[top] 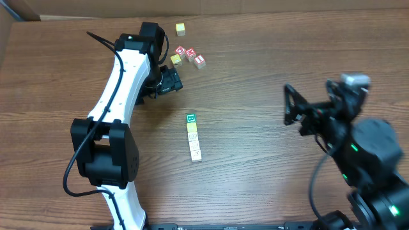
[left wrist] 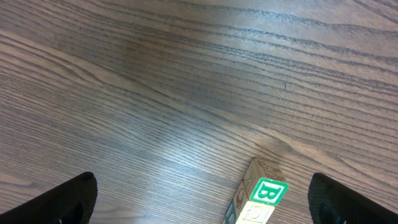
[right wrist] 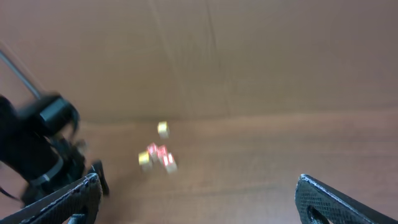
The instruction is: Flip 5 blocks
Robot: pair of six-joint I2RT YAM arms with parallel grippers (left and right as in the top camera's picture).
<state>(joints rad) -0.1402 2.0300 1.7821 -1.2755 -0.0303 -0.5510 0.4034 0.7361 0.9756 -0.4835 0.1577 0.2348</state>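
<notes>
Nearest to us on the table (top: 255,172) are the five blocks (top: 193,137), in one straight row. They touch face to face and run away from the base at a slight tilt. At the near end are three cream blocks (top: 194,146), then the yellow block (top: 192,128). At the far end is the B block (top: 190,119), green B face up. The left wrist view catches that B block low in frame, with a bluish mark on a nearer block's side face, too cropped for us to read.

Neither arm touches the row. The right gripper (top: 289,105) sits well to the right of it, about level with its far end. Its jaws are spread wide with nothing between them. In the right wrist view we get both fingers (right wrist: 62,199) at the bottom corners and a bare gap.

The left gripper (top: 171,81) is just beyond the row's far end, a little left of it, released wide and empty. Its fingertips (left wrist: 71,199) show in the lower corners of the left wrist view. The B block lies between them, nearer the right-hand one, touching neither.

Farther out, three red-faced cubes (top: 190,54) sit clustered, with one yellow cube (top: 176,59) just beside the cluster's left. Another yellow cube (top: 181,28) stands alone beyond them, near the table's far edge. Behind all of it is a cardboard wall (right wrist: 261,50). The right wrist view is blurred, so we can't read any cube faces there.
</notes>
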